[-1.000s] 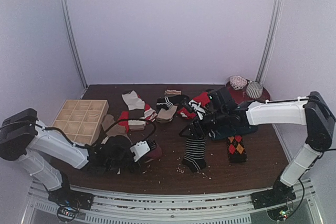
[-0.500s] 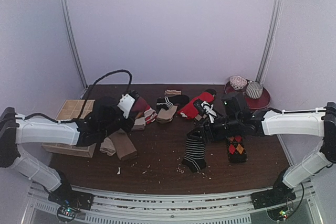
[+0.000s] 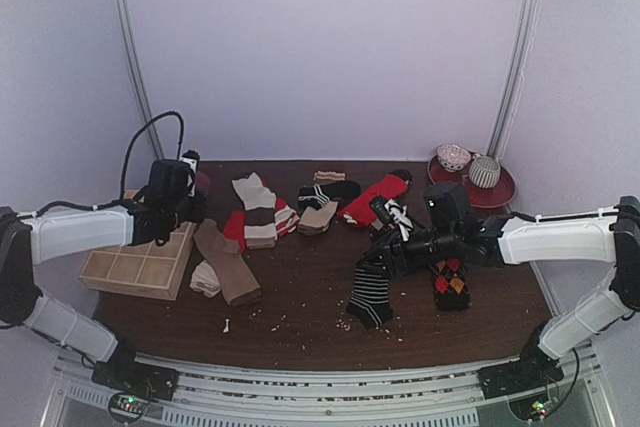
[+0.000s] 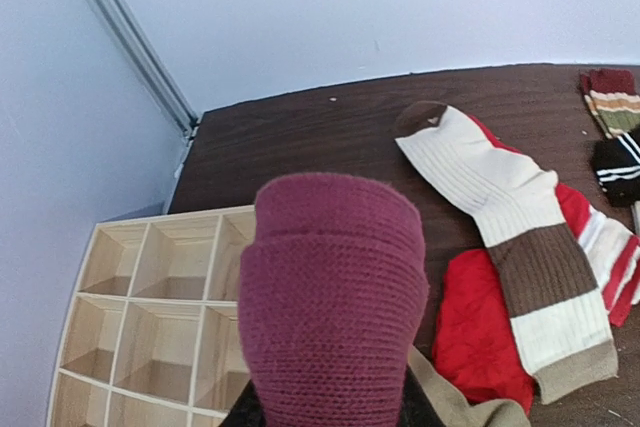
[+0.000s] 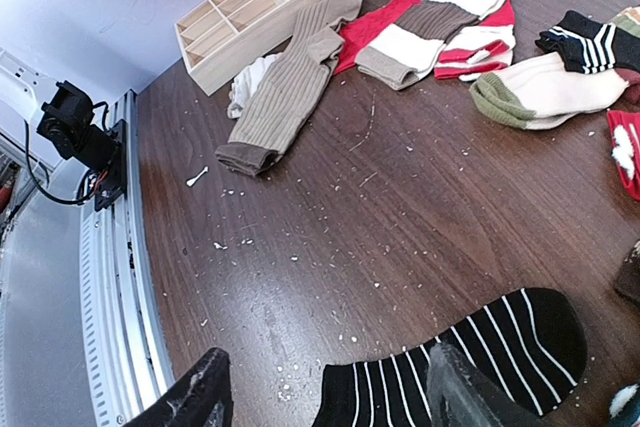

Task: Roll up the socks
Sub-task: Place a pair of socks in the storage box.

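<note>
A rolled magenta sock fills the left wrist view, with my left gripper shut on it, above the far right corner of the wooden compartment box. My right gripper stands open low over the leg end of a black-and-white striped sock that lies flat; its fingers straddle the cuff without touching. Loose socks lie across the table: a tan one, a cream-and-brown one on a red one, a red one and an argyle one.
The wooden box has open square compartments and sits at the table's left. A red plate with two rolled bundles stands at the back right. Lint crumbs dot the dark tabletop. Metal rails run along the near edge.
My left arm has swung from the near left of the table up and back over the box, carrying the rolled sock. The right gripper has drawn back and settled over the striped sock.
</note>
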Motion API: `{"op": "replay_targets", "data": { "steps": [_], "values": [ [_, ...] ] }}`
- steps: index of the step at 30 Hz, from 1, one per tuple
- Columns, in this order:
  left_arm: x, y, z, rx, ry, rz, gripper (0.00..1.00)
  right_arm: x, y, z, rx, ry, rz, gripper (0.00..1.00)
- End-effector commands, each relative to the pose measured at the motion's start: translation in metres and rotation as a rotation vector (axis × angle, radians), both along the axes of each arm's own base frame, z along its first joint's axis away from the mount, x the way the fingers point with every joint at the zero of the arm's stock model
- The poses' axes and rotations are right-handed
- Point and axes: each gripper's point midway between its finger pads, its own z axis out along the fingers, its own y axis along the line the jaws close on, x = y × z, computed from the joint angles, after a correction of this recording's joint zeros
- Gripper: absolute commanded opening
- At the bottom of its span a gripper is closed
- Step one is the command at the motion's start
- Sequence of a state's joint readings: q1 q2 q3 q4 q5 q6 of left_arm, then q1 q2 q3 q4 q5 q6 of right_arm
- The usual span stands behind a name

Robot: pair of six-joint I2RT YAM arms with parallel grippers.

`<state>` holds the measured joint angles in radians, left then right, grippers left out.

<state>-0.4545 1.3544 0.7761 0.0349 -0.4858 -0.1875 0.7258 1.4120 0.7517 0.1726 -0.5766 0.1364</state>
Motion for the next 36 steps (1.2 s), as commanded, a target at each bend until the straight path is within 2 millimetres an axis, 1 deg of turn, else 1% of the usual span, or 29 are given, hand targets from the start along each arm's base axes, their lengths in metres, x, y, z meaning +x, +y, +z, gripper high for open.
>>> {"op": "replay_targets", "data": {
  "steps": [1, 3, 5, 6, 9, 10, 15, 18, 21, 23, 26, 30, 33, 34, 36],
  "values": [
    [0.015, 0.025, 0.017, 0.027, -0.015, 0.047, 0.0, -0.006, 0.001, 0.007, 0.047, 0.004, 0.021, 0.67],
    [0.023, 0.041, 0.019, 0.073, -0.012, 0.06, 0.0, -0.006, 0.003, 0.006, 0.052, 0.006, 0.027, 0.67],
    [0.033, 0.06, 0.015, 0.124, 0.01, 0.082, 0.0, -0.007, 0.004, 0.004, 0.052, 0.013, 0.033, 0.67],
    [0.037, 0.066, 0.011, 0.149, 0.022, 0.074, 0.0, -0.007, 0.004, 0.004, 0.053, 0.015, 0.035, 0.66],
    [0.048, 0.074, 0.0, 0.242, 0.042, 0.025, 0.0, -0.009, 0.005, 0.002, 0.06, 0.024, 0.044, 0.66],
    [0.053, 0.074, -0.003, 0.27, 0.051, -0.006, 0.0, -0.009, 0.005, 0.002, 0.06, 0.026, 0.045, 0.66],
    [0.078, 0.081, -0.01, 0.25, 0.065, -0.117, 0.0, -0.011, 0.007, -0.002, 0.065, 0.043, 0.058, 0.66],
    [0.086, 0.084, -0.016, 0.284, 0.092, -0.167, 0.0, -0.011, 0.008, -0.004, 0.066, 0.052, 0.065, 0.66],
    [0.082, 0.09, -0.023, 0.295, 0.143, -0.21, 0.0, -0.011, 0.008, -0.007, 0.062, 0.056, 0.066, 0.66],
    [0.078, 0.096, -0.018, 0.269, 0.121, -0.225, 0.0, -0.012, 0.009, -0.008, 0.064, 0.066, 0.074, 0.65],
    [0.073, 0.096, -0.015, 0.249, 0.083, -0.256, 0.0, -0.013, 0.011, -0.007, 0.071, 0.072, 0.083, 0.65],
    [0.067, 0.088, -0.034, 0.29, 0.112, -0.349, 0.0, -0.015, 0.011, -0.006, 0.076, 0.077, 0.09, 0.65],
    [0.056, 0.083, -0.046, 0.303, 0.131, -0.433, 0.0, -0.015, 0.011, -0.005, 0.078, 0.072, 0.089, 0.64],
    [0.052, 0.082, -0.048, 0.303, 0.13, -0.446, 0.0, -0.015, 0.011, -0.006, 0.075, 0.072, 0.087, 0.64],
    [0.046, 0.083, -0.043, 0.31, 0.1, -0.445, 0.0, -0.015, 0.011, -0.006, 0.076, 0.076, 0.091, 0.64]
  ]
}}
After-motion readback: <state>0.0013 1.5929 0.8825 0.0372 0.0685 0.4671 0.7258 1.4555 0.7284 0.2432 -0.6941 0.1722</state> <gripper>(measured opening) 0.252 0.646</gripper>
